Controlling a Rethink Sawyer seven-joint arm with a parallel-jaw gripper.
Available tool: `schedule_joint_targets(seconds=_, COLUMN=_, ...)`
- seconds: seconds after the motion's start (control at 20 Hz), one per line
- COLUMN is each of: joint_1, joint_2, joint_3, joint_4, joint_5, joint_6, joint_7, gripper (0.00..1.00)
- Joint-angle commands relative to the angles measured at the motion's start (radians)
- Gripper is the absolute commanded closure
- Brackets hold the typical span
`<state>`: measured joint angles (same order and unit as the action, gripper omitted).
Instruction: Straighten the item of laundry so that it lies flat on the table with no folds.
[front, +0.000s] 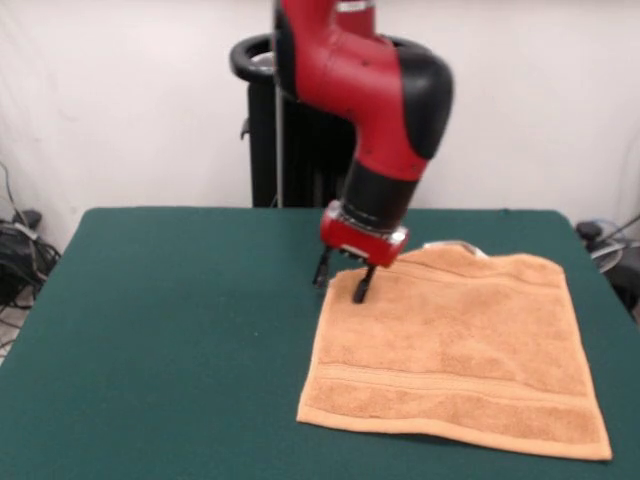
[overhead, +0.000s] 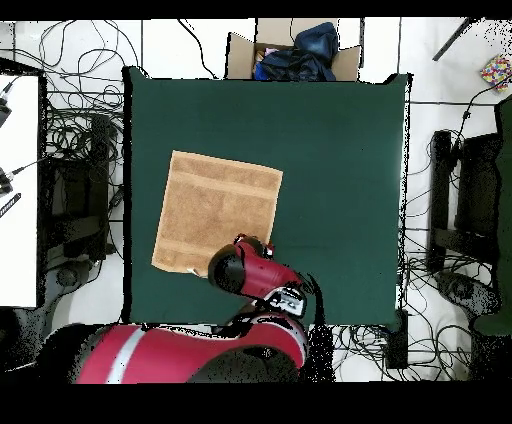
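While the towel (front: 450, 345) lies near flat on the table (front: 160, 330), right of centre, the gripper (front: 342, 278), fingers apart and empty, hovers at its far corner; a careless drag risks rucking it.

A plain white wall (front: 120, 100) stands at the back. The floor (overhead: 420, 60) is white and has lots of black cables (overhead: 70, 70) lying on it. A brown cardboard box (overhead: 240, 55) sits on the floor with dark blue cloth (overhead: 305, 50) in it. A white desk (overhead: 18, 190) is at one side, and black stands (overhead: 475, 200) at the other
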<state>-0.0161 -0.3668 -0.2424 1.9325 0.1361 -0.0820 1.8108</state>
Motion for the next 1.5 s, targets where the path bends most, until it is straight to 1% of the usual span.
schedule_joint_targets(seconds=0.05, joint_1=-0.145, joint_2=0.072, joint_3=0.189, joint_4=-0.182, joint_5=-0.177, joint_6=0.058, joint_7=-0.056, gripper=0.00)
schedule_joint_targets(seconds=0.25, joint_1=-0.229, joint_2=0.098, joint_3=0.285, joint_4=-0.216, joint_5=-0.283, joint_6=0.080, joint_7=-0.052, gripper=0.00)
schedule_joint_targets(seconds=0.4, joint_1=-0.259, joint_2=0.090, joint_3=0.337, joint_4=-0.205, joint_5=-0.319, joint_6=0.115, joint_7=-0.028, gripper=0.00)
schedule_joint_targets(seconds=0.55, joint_1=-0.228, joint_2=0.026, joint_3=0.320, joint_4=-0.177, joint_5=-0.321, joint_6=0.174, joint_7=0.008, gripper=0.00)
schedule_joint_targets(seconds=0.65, joint_1=-0.216, joint_2=-0.002, joint_3=0.312, joint_4=-0.175, joint_5=-0.341, joint_6=0.174, joint_7=0.011, gripper=0.00)
schedule_joint_targets(seconds=0.7, joint_1=-0.209, joint_2=-0.007, joint_3=0.304, joint_4=-0.182, joint_5=-0.361, joint_6=0.143, joint_7=0.012, gripper=0.00)
schedule_joint_targets(seconds=0.9, joint_1=-0.172, joint_2=0.019, joint_3=0.252, joint_4=-0.183, joint_5=-0.396, joint_6=-0.148, joint_7=0.106, gripper=0.00)
schedule_joint_targets(seconds=1.05, joint_1=-0.123, joint_2=0.054, joint_3=0.185, joint_4=-0.213, joint_5=-0.395, joint_6=-0.357, joint_7=0.120, gripper=0.00)
schedule_joint_targets(seconds=1.15, joint_1=-0.084, joint_2=0.075, joint_3=0.139, joint_4=-0.237, joint_5=-0.372, joint_6=-0.405, joint_7=0.105, gripper=0.00)
schedule_joint_targets(seconds=1.2, joint_1=-0.060, joint_2=0.084, joint_3=0.109, joint_4=-0.243, joint_5=-0.347, joint_6=-0.419, joint_7=0.101, gripper=0.00)
schedule_joint_targets(seconds=1.3, joint_1=-0.008, joint_2=0.108, joint_3=0.048, joint_4=-0.242, joint_5=-0.290, joint_6=-0.501, joint_7=0.083, gripper=0.00)
schedule_joint_targets(seconds=1.5, joint_1=0.007, joint_2=0.134, joint_3=0.035, joint_4=-0.250, joint_5=-0.268, joint_6=-0.557, joint_7=0.073, gripper=0.00)
